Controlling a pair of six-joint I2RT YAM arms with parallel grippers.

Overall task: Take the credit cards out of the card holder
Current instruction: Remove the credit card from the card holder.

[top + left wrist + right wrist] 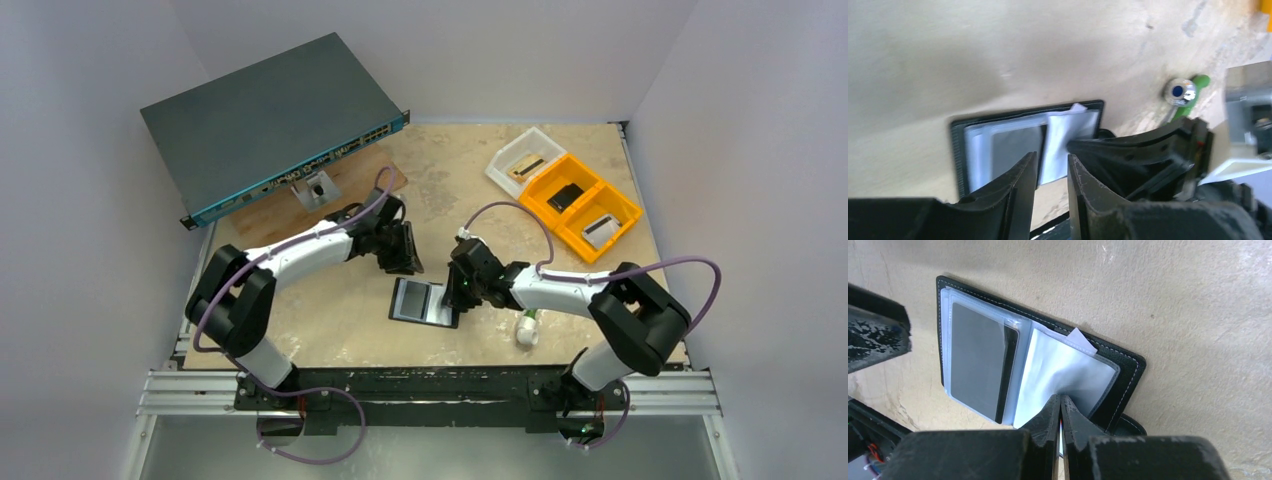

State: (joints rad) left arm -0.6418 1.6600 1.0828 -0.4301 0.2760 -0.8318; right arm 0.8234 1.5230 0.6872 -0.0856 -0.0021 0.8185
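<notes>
At the near centre of the table (450, 180), the card holder (1130, 367) lies opened flat with its sleeves facing up. The right gripper (1060, 402) is pressed together on the middle of a pale blue-grey leaf (1063, 372) on the holder's right half. Whether that leaf is a card or an empty plastic sleeve cannot be told. The left gripper (1052, 165) hangs just above the holder, slightly spread, with nothing in the gap.

Hazards from this position:
- Nothing pins the holder down. If the leaf is bound to the spine, a pull on it is likely to drag or lift the whole holder.
- The closed tips sit near the middle of the leaf and may slip off the glossy surface.
- A pull across a sleeve mouth rather than along it may jam the card or tear the sleeve.

Contents:
- The left-hand sleeve holds one of the credit cards (975, 360), a grey rectangle, fully seated.
- A white slip (1079, 341) pokes out behind the leaf.
- At the far right, an orange tray (540, 188) holds a black block (565, 197) in one compartment and a grey-and-white piece (600, 230) in the other.
- A clear tray (503, 167) just beside it holds a tan-and-black piece (530, 165).
</notes>
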